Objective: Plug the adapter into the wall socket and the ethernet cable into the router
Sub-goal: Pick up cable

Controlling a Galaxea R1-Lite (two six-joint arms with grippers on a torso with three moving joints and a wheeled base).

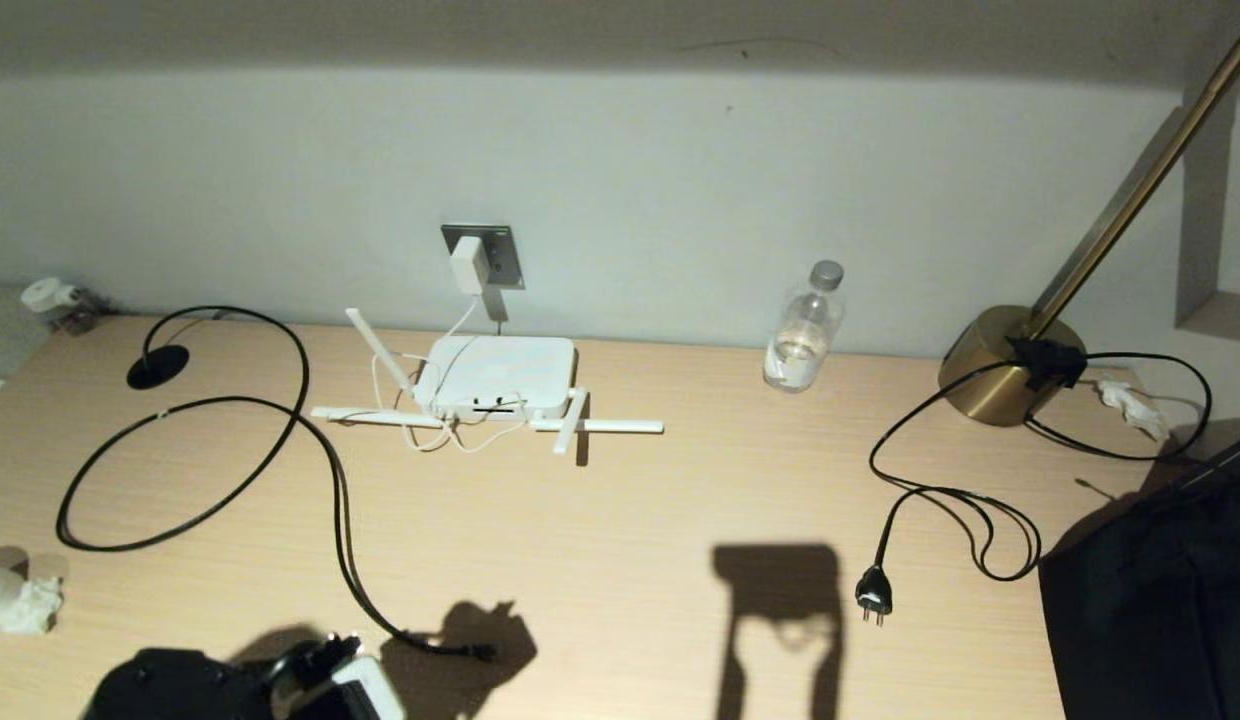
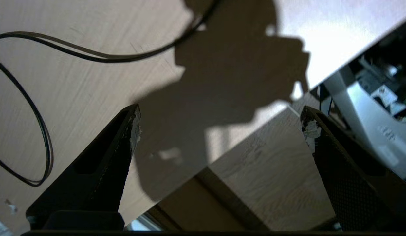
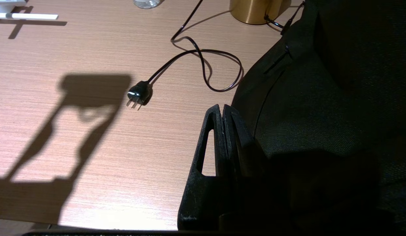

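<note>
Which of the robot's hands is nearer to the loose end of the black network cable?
The left. The left hand is at the desk's near edge, just beside the network cable's end. The right hand is far off, near the dark bag.

Your head view shows a desk (image 1: pixel 620 520) lit hard from behind the robot, pale on the wall, dim at top and corners. Crisp shadows fall near the front edge, one blocky, one ragged. Your left wrist view is mostly silhouette, with a glaring white patch beyond. Your right wrist view reads warm, its dark fabric (image 3: pixel 337 98) swallowing all detail.
</note>
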